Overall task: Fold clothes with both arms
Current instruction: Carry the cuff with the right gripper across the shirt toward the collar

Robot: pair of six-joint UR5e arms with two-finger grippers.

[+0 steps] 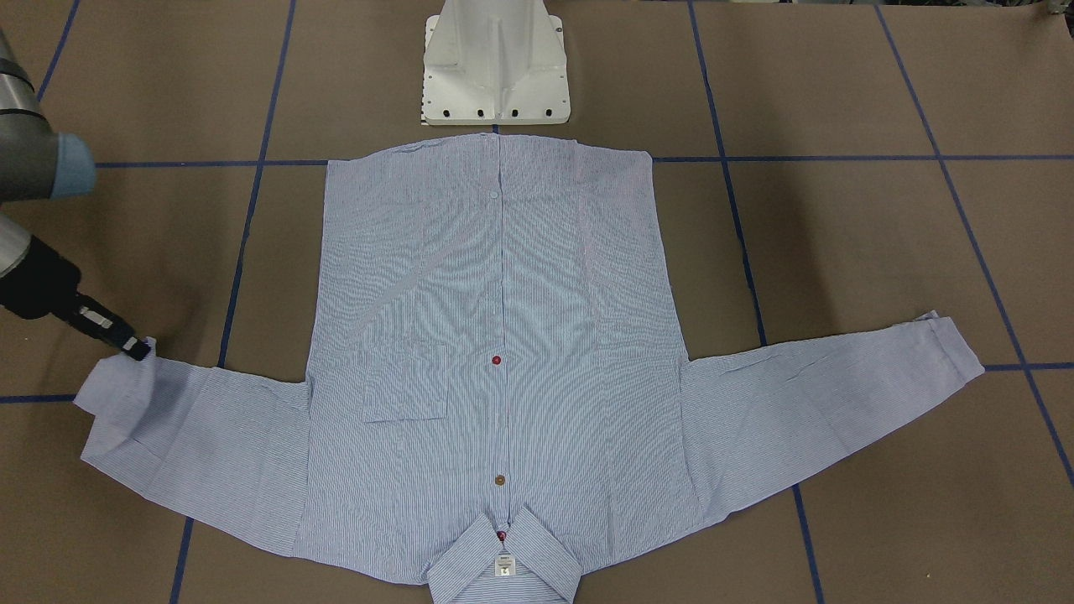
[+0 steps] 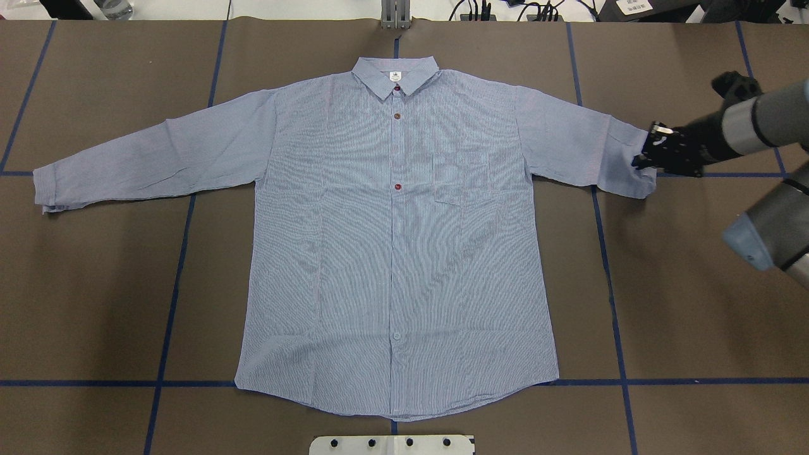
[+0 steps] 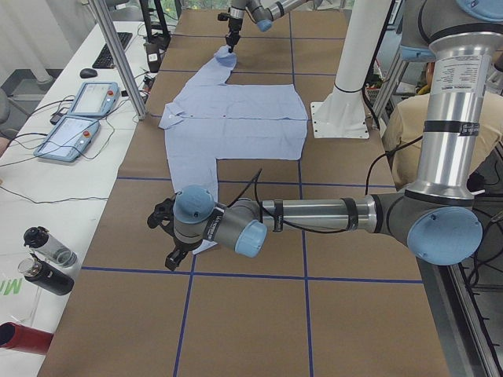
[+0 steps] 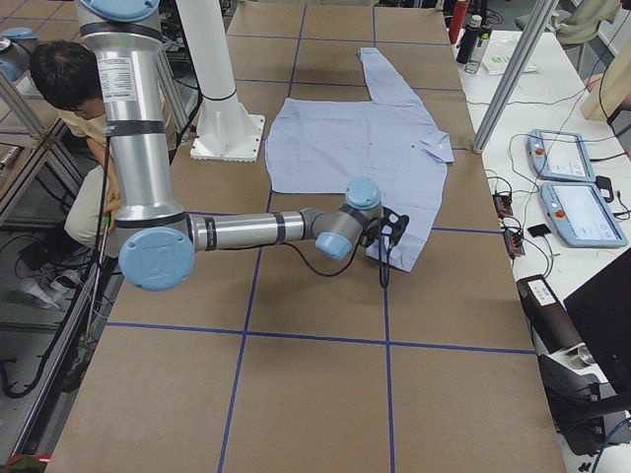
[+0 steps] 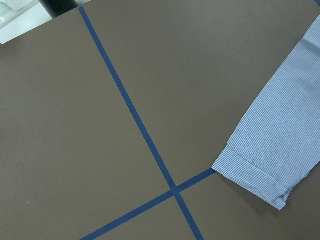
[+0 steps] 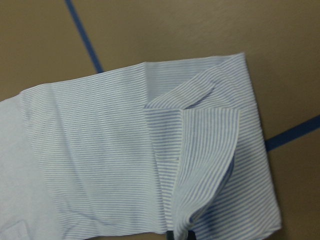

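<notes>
Cuff of shirt pinched between right jaws; left jaws' state untellable

**SLEEVE END: CUFF LAYER FOLDED AND RAISED**

A light-blue, white-striped fabric shirt sleeve lies across the flat brown table surface, with its cuff to the right. One folded cuff flap stands up off the sleeve and narrows toward the near edge. Two blue tape lines are noted: one far left and one right of the cuff.

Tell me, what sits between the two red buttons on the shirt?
One brown button, on the shirt's front, closer to the red button at the collar than to the other red button. The front-facing view shows it clearly.
</notes>
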